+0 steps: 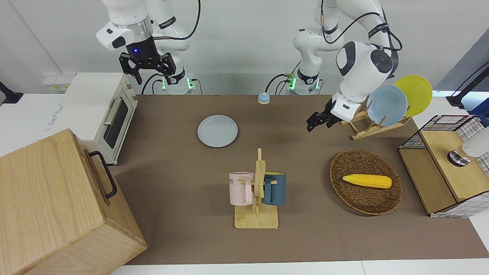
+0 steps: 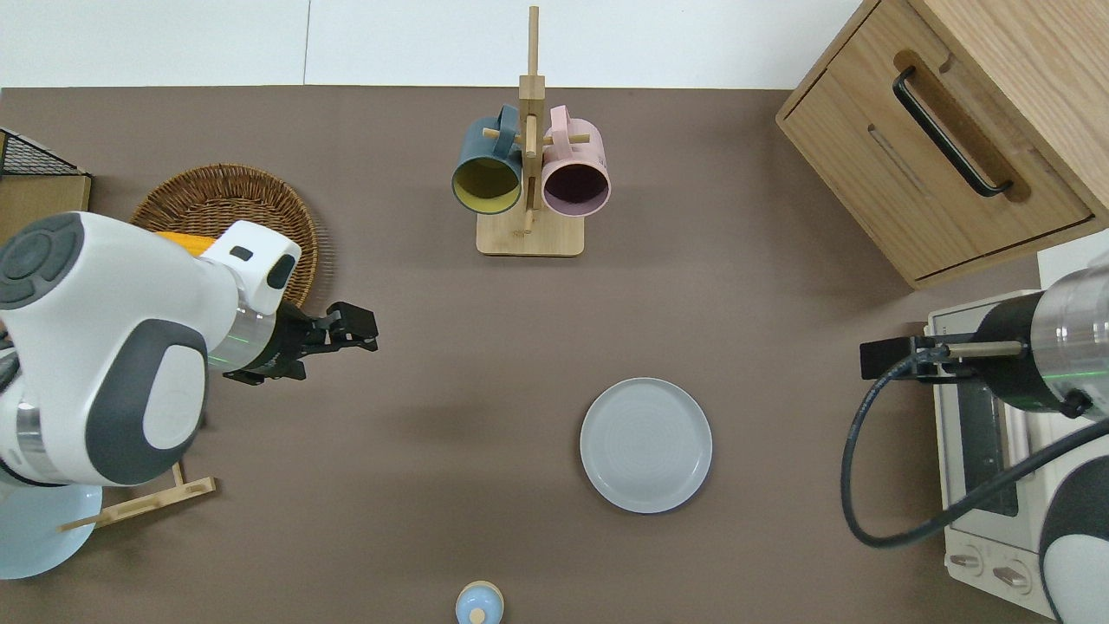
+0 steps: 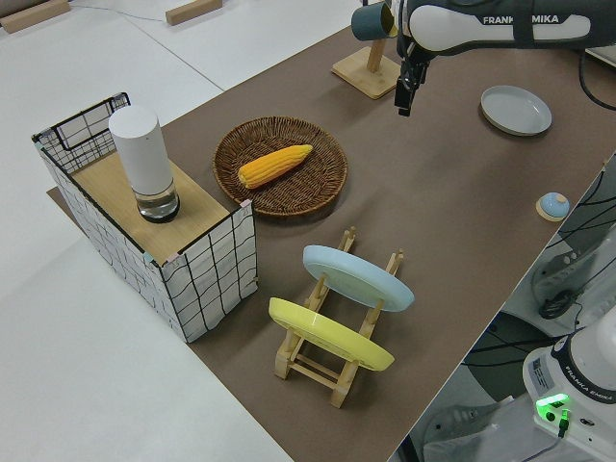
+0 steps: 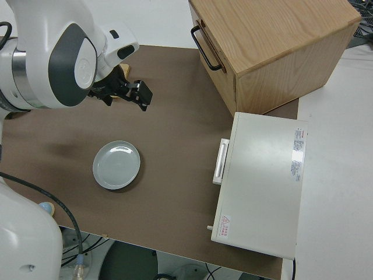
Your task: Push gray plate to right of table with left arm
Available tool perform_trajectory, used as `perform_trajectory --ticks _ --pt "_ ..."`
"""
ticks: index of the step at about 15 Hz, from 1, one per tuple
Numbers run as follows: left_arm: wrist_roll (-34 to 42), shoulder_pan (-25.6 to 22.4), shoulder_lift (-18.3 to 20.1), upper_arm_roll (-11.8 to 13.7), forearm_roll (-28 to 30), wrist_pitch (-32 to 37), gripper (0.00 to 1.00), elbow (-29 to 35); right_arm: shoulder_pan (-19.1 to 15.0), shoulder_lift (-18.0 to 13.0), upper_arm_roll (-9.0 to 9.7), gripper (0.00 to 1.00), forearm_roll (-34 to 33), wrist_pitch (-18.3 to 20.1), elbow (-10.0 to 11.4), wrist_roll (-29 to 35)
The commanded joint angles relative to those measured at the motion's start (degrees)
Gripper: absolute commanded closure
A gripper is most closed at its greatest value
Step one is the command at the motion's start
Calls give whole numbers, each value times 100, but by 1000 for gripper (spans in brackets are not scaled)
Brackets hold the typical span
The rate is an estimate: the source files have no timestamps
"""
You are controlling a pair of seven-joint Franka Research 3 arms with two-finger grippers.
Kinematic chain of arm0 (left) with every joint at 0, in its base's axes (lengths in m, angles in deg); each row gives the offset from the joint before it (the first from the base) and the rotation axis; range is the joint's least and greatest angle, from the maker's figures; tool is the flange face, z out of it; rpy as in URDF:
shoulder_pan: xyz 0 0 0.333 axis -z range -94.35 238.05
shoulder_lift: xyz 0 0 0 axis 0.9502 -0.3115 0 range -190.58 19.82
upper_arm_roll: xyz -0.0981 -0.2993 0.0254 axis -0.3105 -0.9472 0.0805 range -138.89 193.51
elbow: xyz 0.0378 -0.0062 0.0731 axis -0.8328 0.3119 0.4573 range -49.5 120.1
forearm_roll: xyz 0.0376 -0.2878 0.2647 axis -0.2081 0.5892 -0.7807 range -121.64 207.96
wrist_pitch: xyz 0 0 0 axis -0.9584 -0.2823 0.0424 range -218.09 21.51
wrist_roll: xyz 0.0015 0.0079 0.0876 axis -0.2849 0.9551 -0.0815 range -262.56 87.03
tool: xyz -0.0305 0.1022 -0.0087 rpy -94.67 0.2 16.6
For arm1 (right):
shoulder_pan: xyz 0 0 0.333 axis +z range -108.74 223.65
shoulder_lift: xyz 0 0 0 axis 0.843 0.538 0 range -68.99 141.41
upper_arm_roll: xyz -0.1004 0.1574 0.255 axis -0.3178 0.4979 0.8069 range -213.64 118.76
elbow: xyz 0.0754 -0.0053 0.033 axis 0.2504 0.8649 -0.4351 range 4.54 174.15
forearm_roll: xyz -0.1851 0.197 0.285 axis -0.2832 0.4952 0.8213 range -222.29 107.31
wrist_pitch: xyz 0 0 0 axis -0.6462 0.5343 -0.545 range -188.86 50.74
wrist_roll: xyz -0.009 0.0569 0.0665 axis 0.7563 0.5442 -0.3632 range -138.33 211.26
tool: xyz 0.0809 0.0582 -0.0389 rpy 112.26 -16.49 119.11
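The gray plate (image 1: 217,131) lies flat on the brown table (image 1: 183,172), nearer to the robots than the mug stand and toward the right arm's end; it also shows in the overhead view (image 2: 646,445) and the right side view (image 4: 116,165). My left gripper (image 2: 359,329) is up in the air over bare table beside the wicker basket, well apart from the plate, and holds nothing; it also shows in the front view (image 1: 312,125) and the left side view (image 3: 404,94). My right gripper (image 1: 147,70) is open and its arm is parked.
A wooden stand with two mugs (image 2: 528,238) is at mid-table. The wicker basket (image 1: 365,198) holds a corn cob. A rack (image 1: 366,128) carries a sky-blue and a yellow plate. A toaster oven (image 1: 99,110), a wooden cabinet (image 1: 57,206), a wire shelf (image 1: 443,168) and a small blue knob (image 2: 478,604) are also there.
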Motion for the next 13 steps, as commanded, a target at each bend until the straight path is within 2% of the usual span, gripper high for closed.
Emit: perform_trajectory --ticks 1,3,6,8,13 --pt "339 -129 -75 -60 -662 777 9 -946 -140 -157 83 5 123 -1 156 59" --pt "349 -138 -66 -87 -1014 997 9 -1343 -140 -157 83 5 123 -1 156 59" --pt "454 -226 -66 -52 -1024 1156 9 -1791 -140 -157 83 5 123 -1 156 59" --pt "725 -357 -66 -17 -1016 1156 9 -1872 -140 -157 83 5 123 -1 156 67" --pt "727 -437 -66 -25 -1016 1156 9 -2012 -140 -157 83 5 123 -1 156 59"
